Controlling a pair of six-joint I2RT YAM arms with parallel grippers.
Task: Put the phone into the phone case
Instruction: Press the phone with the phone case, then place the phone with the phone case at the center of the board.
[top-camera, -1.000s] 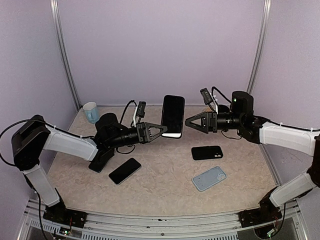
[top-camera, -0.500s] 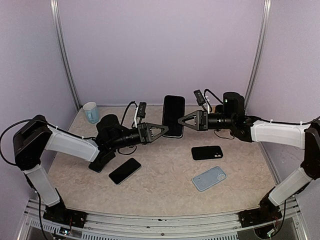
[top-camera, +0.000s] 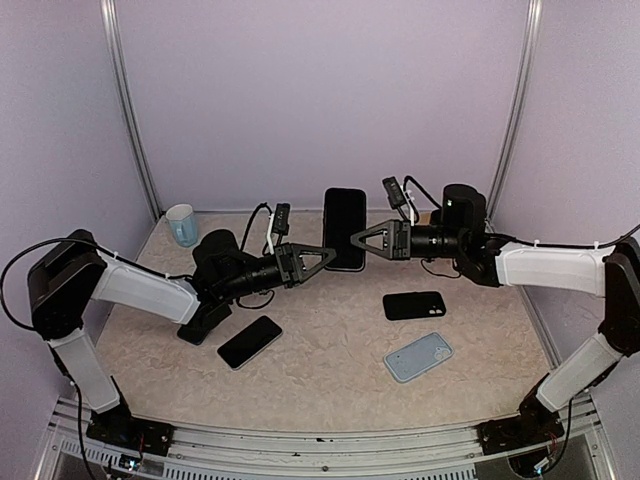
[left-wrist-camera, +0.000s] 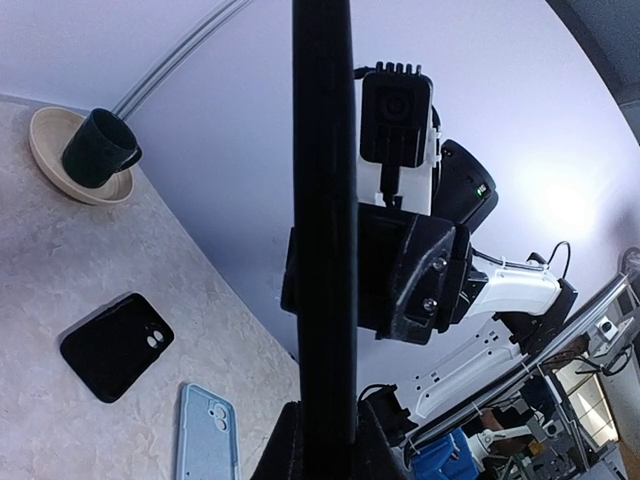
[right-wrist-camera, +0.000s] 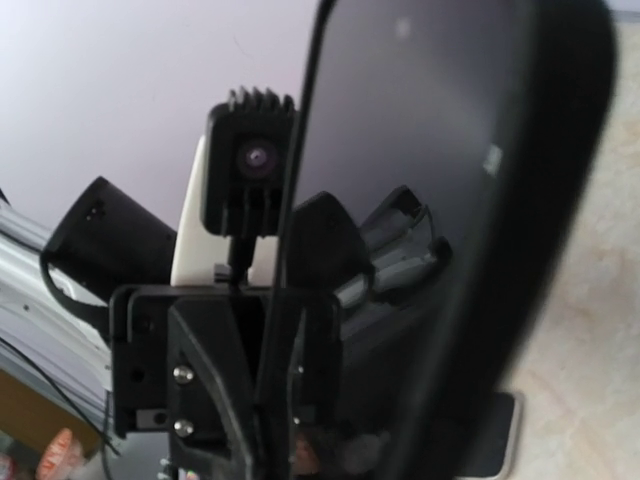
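Two phone cases lie on the desk (top-camera: 330, 385), below and nearer than the right jaws: a pale blue case (top-camera: 418, 357), then a black case (top-camera: 414, 305). Higher up, between both sets of jaws, the phone (top-camera: 344, 228) stands upright in the air. The left jaws are clamped on its lower left edge; the right jaws are closing around its right edge, but do not grip it yet. Uneven pulling or an early release could drop it. Only the left wrist view shows a dark mug (left-wrist-camera: 98, 150) beyond the right jaws.
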